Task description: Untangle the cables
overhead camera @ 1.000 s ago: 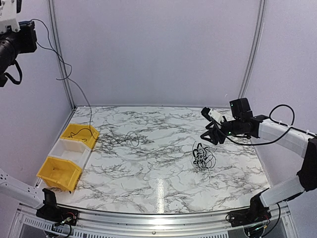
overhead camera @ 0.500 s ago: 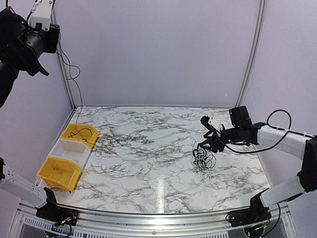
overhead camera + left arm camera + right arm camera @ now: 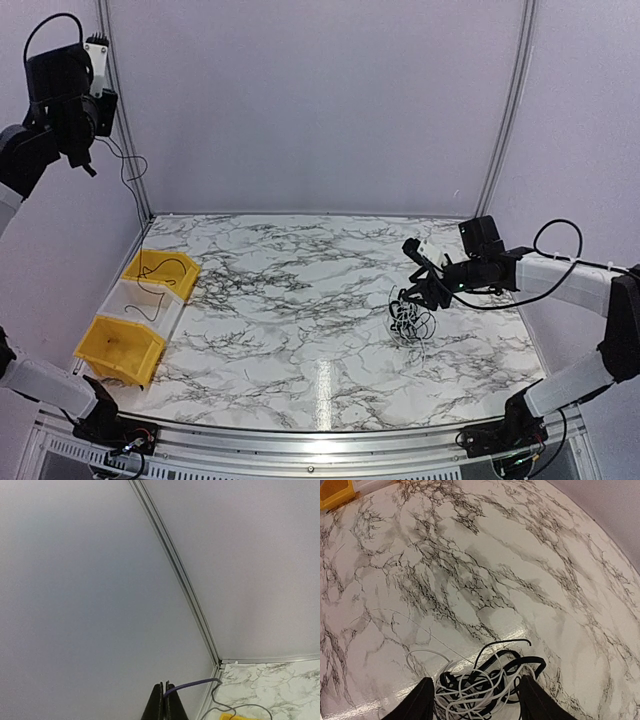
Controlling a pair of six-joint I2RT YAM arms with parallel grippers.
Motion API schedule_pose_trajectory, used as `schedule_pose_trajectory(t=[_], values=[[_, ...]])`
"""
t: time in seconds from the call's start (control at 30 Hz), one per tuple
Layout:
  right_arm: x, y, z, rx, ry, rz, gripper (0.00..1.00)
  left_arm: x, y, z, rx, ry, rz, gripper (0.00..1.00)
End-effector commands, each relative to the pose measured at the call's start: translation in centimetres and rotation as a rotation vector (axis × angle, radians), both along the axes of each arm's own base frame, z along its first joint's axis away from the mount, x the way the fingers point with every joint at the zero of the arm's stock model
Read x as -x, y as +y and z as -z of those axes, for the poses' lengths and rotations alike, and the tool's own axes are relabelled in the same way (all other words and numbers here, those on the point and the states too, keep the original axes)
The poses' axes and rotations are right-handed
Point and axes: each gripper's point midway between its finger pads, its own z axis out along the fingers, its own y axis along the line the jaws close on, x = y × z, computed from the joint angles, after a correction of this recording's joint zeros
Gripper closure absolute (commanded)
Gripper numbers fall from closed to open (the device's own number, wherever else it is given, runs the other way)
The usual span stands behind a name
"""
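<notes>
Dropped lower, the right gripper (image 3: 416, 290) hangs open over the cable clump (image 3: 485, 680) near the table's (image 3: 300, 350) right edge, reaching for another cable. High by the left wall (image 3: 60, 230), the left gripper (image 3: 164, 694) pinches one strand (image 3: 192, 683). Next it likely needs to close on a single loop.

We see a robotics lab cell.
Behind the marble-print table (image 3: 300, 340) stand plain pale panels (image 3: 320, 110) in aluminium framing (image 3: 505, 110); yellow bins (image 3: 110, 358) line its left edge, robot arms (image 3: 565, 275) its near edge.

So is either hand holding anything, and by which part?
The left hand pinches a single cable, apparently near one end; the right hand, open, straddles the clump.
</notes>
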Motion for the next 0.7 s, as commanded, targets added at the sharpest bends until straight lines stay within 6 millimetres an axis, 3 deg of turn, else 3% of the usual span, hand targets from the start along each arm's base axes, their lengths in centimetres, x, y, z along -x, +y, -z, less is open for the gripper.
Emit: schedule_pose_trajectory(t=[0.0, 0.1, 0.23, 0.47, 0.67], values=[[-0.2, 0.0, -0.2, 0.004, -0.008, -0.013, 0.42, -1.6, 1.6, 4.4, 0.046, 0.078, 0.021, 1.00], [-0.2, 0.0, -0.1, 0.006, -0.007, -0.013, 0.42, -2.1, 3.1, 8.0, 0.063, 0.146, 0.001, 1.00], [-0.1, 0.0, 0.3, 0.014, 0.003, -0.017, 0.42, -1.1, 4.2, 11.9, 0.104, 0.189, -0.004, 1.00], [-0.1, 0.0, 1.7, 0.042, 0.038, -0.032, 0.44, 0.3, 3.7, 20.0, 0.212, 0.298, 0.048, 1.00], [0.2, 0.4, 2.4, 0.059, 0.055, -0.051, 0.44, 0.3, 4.9, 26.3, 0.255, 0.413, -0.025, 1.00]])
